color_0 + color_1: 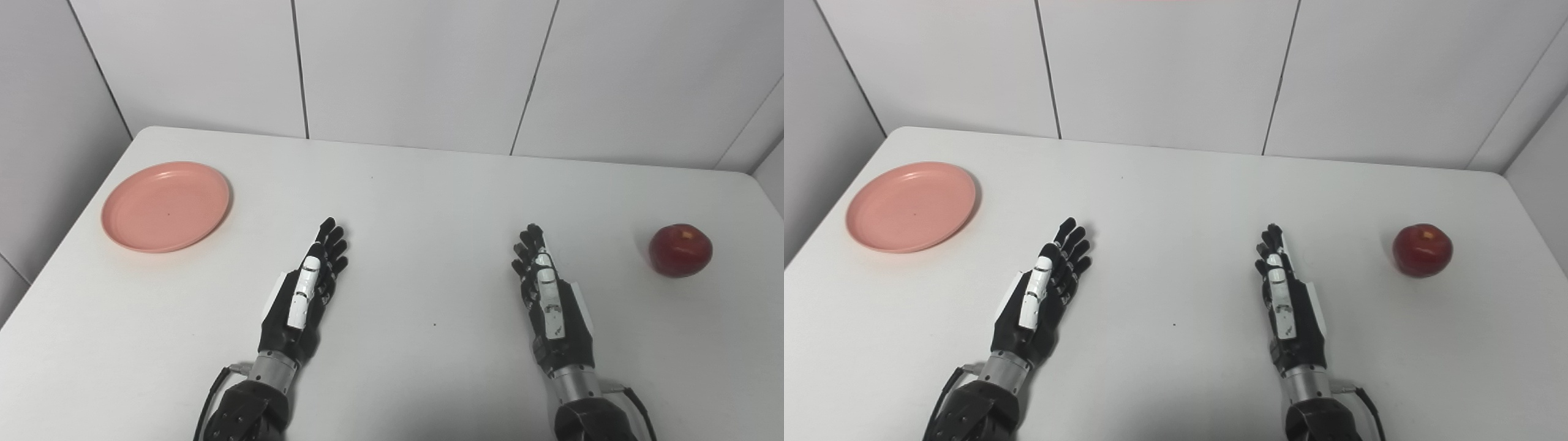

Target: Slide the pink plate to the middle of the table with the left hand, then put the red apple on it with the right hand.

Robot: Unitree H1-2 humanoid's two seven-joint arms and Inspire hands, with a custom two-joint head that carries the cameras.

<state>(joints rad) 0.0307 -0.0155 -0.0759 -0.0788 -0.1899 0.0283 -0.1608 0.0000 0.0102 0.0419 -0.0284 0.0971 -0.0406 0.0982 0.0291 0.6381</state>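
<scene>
A pink plate (pixel 165 206) lies empty on the white table (pixel 404 196) at the far left. A red apple (pixel 680 250) stands at the far right, near the table's right edge. My left hand (pixel 306 288) rests near the front, left of the middle, fingers straight and apart, holding nothing, well to the right of the plate. My right hand (pixel 548 291) rests right of the middle, fingers straight, holding nothing, well to the left of the apple. The same scene shows in the right eye view, with the plate (pixel 911 206) and the apple (pixel 1422 250).
Grey panel walls (pixel 404 67) close in behind the table and on both sides. The table's left edge runs close beside the plate.
</scene>
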